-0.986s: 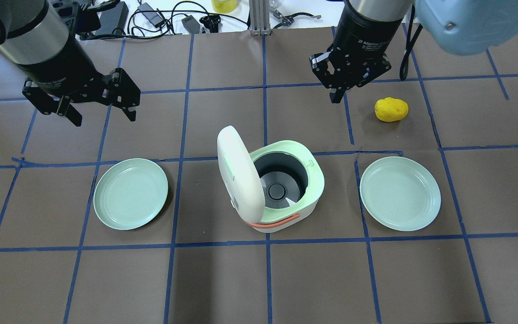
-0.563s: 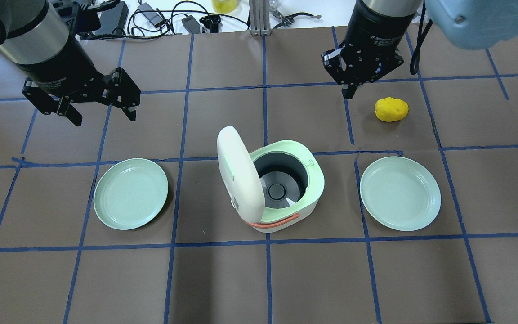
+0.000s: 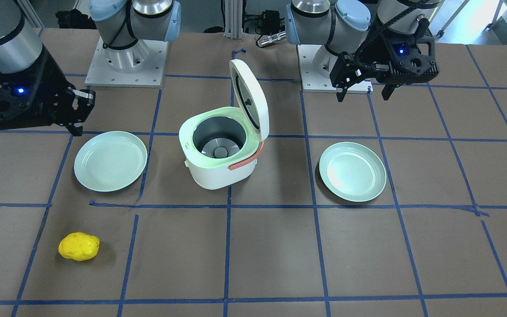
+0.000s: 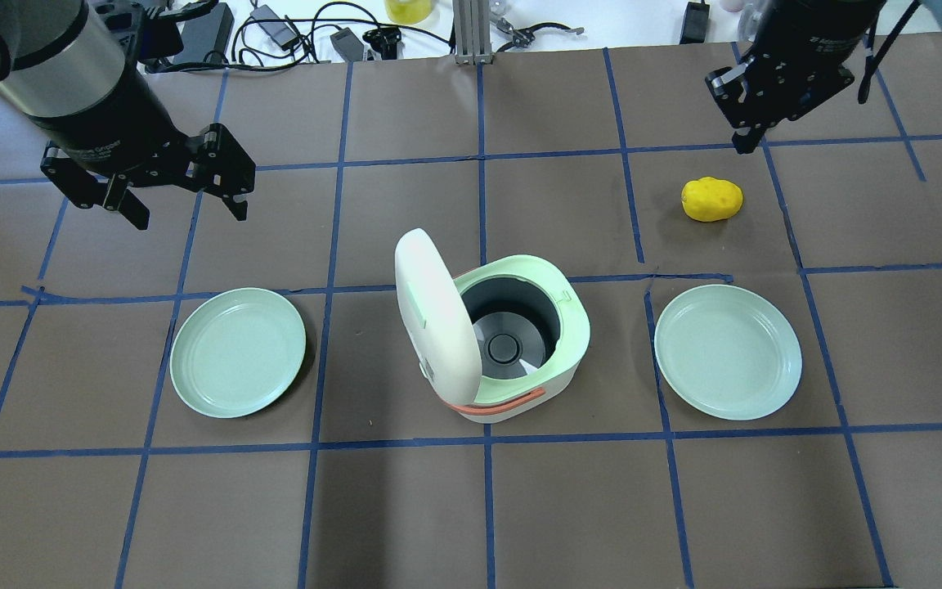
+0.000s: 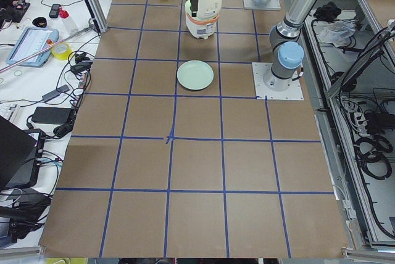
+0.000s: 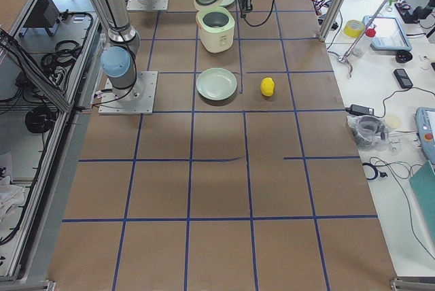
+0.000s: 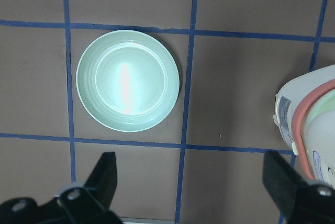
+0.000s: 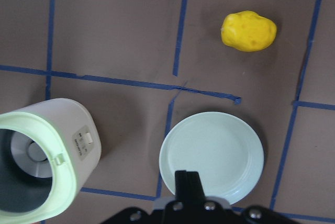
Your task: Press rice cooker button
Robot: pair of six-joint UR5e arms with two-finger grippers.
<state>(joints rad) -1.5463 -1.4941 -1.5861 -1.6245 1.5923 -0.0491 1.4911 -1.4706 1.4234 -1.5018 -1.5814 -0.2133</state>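
Note:
The white and pale green rice cooker [image 4: 573,327] stands mid-table with its white lid [image 4: 430,311] swung up and the grey pot bare. It also shows in the front view [image 3: 214,176]. In the right wrist view its side [image 8: 68,124] carries a small grey control panel [image 8: 84,141]. My left gripper [image 4: 189,209] is open and empty, hovering behind the left plate, well left of the cooker. My right gripper [image 4: 741,147] is shut and empty, high at the far right, beyond the yellow potato [image 4: 711,199].
Two pale green plates flank the cooker, one on the left [image 4: 238,352] and one on the right [image 4: 727,352]. The potato [image 3: 78,246] lies behind the right plate. Cables and chargers [image 4: 275,33] lie along the far table edge.
My right gripper has moved right and farther back, from beside the cooker's far side to past the potato. The left arm and the cooker have not moved.

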